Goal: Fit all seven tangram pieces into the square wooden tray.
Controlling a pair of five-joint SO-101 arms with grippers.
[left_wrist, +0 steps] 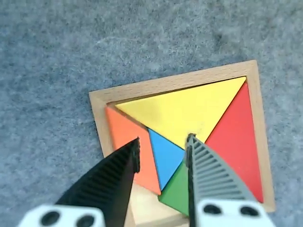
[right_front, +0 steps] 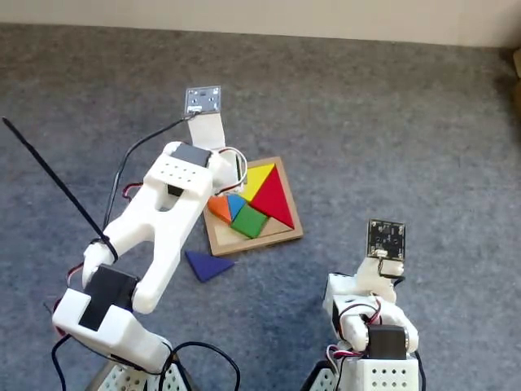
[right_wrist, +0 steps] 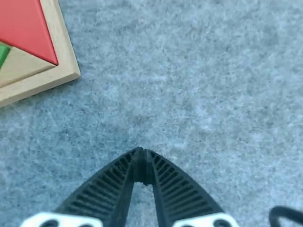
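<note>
Indigo triangle (right_front: 207,263) loose on the carpet (right_front: 407,122), just near-left of tray (left_wrist: 180,80). Five seated: orange (left_wrist: 125,142), blue (left_wrist: 165,158), green (left_wrist: 177,191), yellow (left_wrist: 189,106), red (left_wrist: 236,137). Near corner bare wood, so roughly two to go. Left gripper (left_wrist: 163,140) spread apart above tray. Right gripper (right_wrist: 140,155) pinched together, parked near-right. Grey carpet, pale strip (right_front: 244,16) along far edge.

The left arm (right_front: 163,220) covers one corner of the tray (right_front: 277,239) and part of the orange piece (right_front: 220,210) inside it. From the left wrist, the left gripper (left_wrist: 163,146) hides part of the green piece (left_wrist: 174,191) behind its fingers (left_wrist: 210,182). From the right wrist, the picture's edge cuts off most of the tray and the red piece (right_wrist: 26,26).
</note>
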